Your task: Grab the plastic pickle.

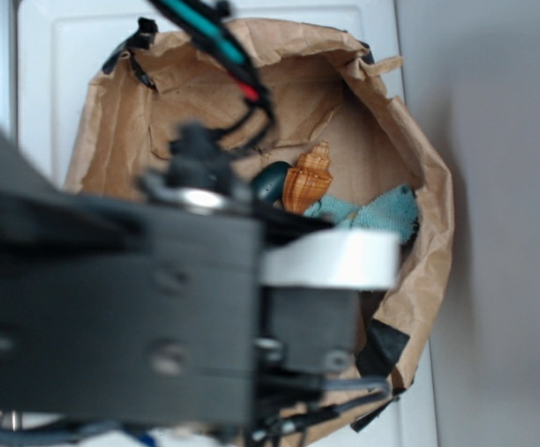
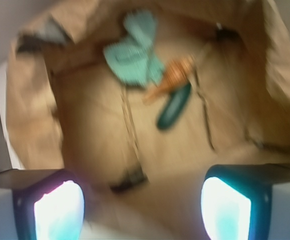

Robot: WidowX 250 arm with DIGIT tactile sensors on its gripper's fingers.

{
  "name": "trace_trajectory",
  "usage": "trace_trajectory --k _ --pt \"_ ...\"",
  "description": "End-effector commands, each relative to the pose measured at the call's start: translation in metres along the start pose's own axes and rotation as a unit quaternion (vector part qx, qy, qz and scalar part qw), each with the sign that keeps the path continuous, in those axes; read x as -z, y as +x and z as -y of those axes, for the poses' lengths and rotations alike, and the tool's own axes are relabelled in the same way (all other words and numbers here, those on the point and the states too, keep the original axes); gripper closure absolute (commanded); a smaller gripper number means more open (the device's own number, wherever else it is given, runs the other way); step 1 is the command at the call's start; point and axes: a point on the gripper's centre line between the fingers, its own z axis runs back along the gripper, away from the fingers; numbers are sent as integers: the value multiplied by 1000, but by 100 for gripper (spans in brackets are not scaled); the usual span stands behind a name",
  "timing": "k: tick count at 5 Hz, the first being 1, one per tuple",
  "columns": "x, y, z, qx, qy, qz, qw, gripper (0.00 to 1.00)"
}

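Approach was the step in hand: the gripper (image 2: 142, 200) hung above the paper bag (image 2: 30, 125), fingers (image 2: 59, 209) spread wide with nothing between them. On the bag's floor the plastic pickle (image 2: 174, 109) lay beside the seashell (image 2: 172, 75), seemingly touching it, with the terry cloth (image 2: 132, 55) just beyond. By my reading, the next move called for travelling forward and down, straddling the pickle without catching the shell.

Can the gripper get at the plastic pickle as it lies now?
Probably yes: the gripper is open above the bag, the plastic pickle lies uncovered, though the seashell touches one end.
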Motion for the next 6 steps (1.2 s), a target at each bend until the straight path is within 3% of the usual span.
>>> trace_trajectory --k 1,2,3,6 --pt "21 50 -45 86 -94 5 992 0" --pt "17 26 -76 159 -103 14 982 0" --pt "15 13 -81 175 -98 14 980 0" --pt "15 13 -81 175 -98 14 980 0"
